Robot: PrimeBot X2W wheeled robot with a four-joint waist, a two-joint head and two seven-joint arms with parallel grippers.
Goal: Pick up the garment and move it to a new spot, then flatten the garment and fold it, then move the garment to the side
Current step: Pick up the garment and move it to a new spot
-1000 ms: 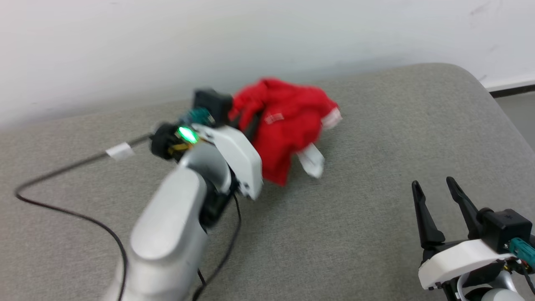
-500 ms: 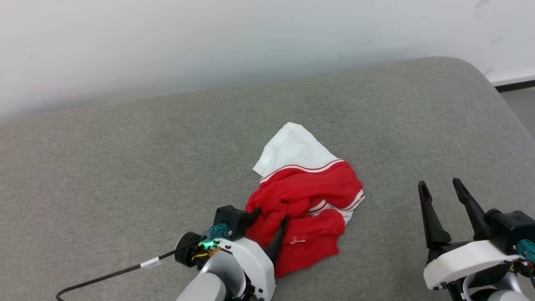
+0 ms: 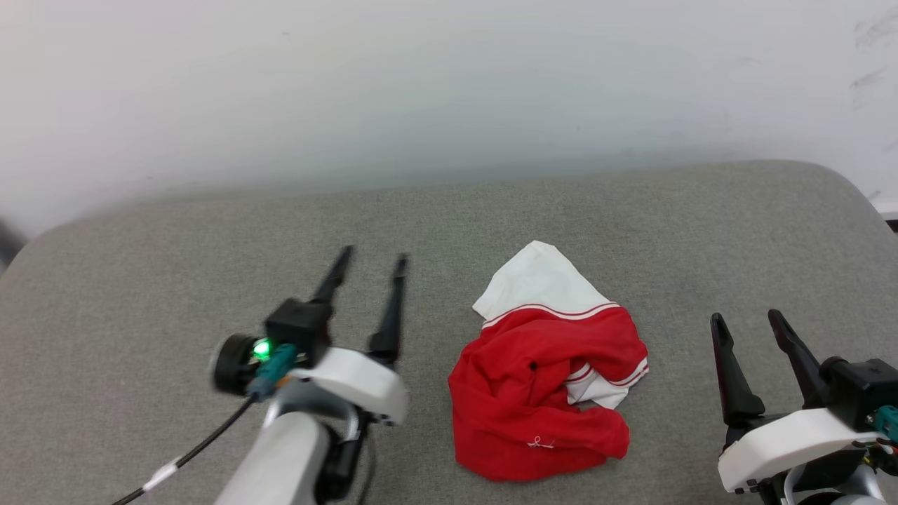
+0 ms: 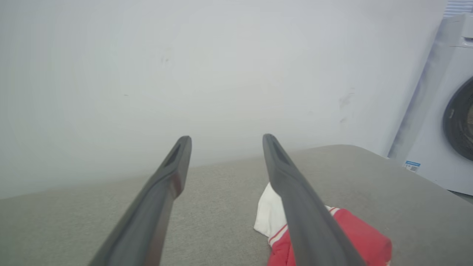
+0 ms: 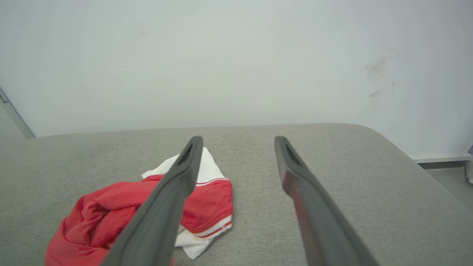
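Near: both my end effectors are empty.
- Left end effector (image 3: 373, 254): fingers spread wide, nothing between them, raised just left of the jersey and clear of it.
- Right end effector (image 3: 745, 317): also fully spread, holding nothing, well off to the jersey's right.

Middle: the red jersey (image 3: 519, 393) lies loose on the grey fabric-covered tabletop (image 3: 140, 280), about midway between my two end effectors.
- It is a crumpled heap: the red body is bunched and rolled over itself, and a small white mark shows near the closest edge.
- One white sleeve with red stripes pokes out at the right; a white panel fans toward the far side.
- No lettering is readable.

Far: bare tabletop, then a pale wall (image 3: 421, 91). A washing machine (image 4: 443, 122) stands off to one side in the left wrist view.

Progress, my reading: the jersey is set down, so the relocation may be finished, though I cannot confirm that. Flattening is not started. Folding and the final shift aside both remain.
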